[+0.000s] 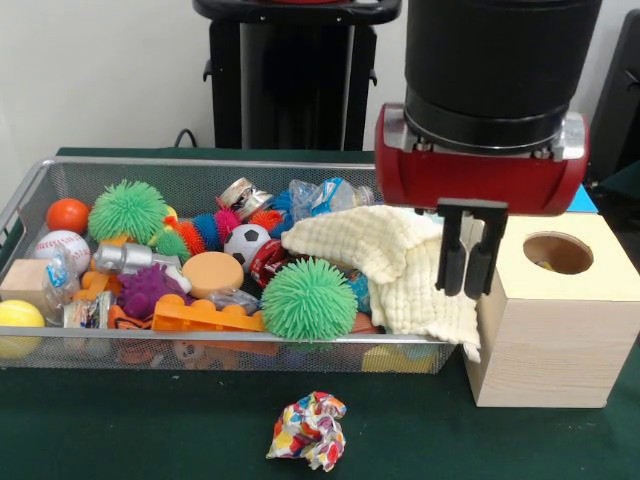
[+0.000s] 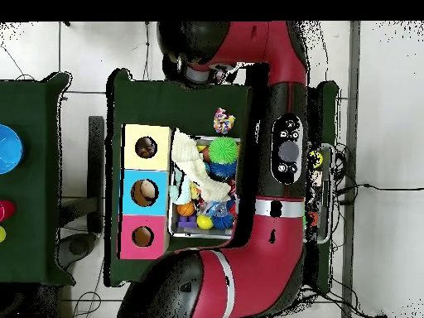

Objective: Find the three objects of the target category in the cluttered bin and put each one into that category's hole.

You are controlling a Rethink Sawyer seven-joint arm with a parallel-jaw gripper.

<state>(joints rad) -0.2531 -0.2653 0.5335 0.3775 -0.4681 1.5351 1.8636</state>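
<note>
In front of the bin's (image 1: 30, 195) box-side end, the gripper (image 1: 470, 262) hangs with its two black fingers (image 1: 452, 268) set narrow, a thin gap between them, nothing clamped. Tips sit high up and well in front of the cream cloth (image 1: 385, 250), which spills over the bin rim toward the wooden box (image 1: 555, 335); they only overlap the cloth from this angle.

Target category isn't readable from the pictures. Candidates are all in the bin: two green spiky balls (image 1: 309, 299) and (image 1: 128, 210), soccer ball (image 1: 245, 242), baseball (image 1: 62, 248), orange ball (image 1: 67, 213), yellow ball (image 1: 18, 318), purple spiky toy (image 1: 145, 288), orange block (image 1: 205, 316), peach disc (image 1: 212, 272).

Clutter: the cloth covers the bin's box-side end and hides whatever lies under it. The big green ball sits against the cloth's edge.

Outside the bin, a crumpled multicoloured wrapper (image 1: 309, 429) lies on the green table (image 1: 120, 430), in front of the bin.

Box hole (image 1: 557, 252) nearest the gripper is open; something yellowish shows inside, not identifiable. Overhead view shows three box sections (image 2: 144, 192) beside the bin, yellow, blue and pink, each with a hole.

Arm's red body (image 2: 281, 157) curves beside the bin, seen from above; gripper itself not distinguishable there.
</note>
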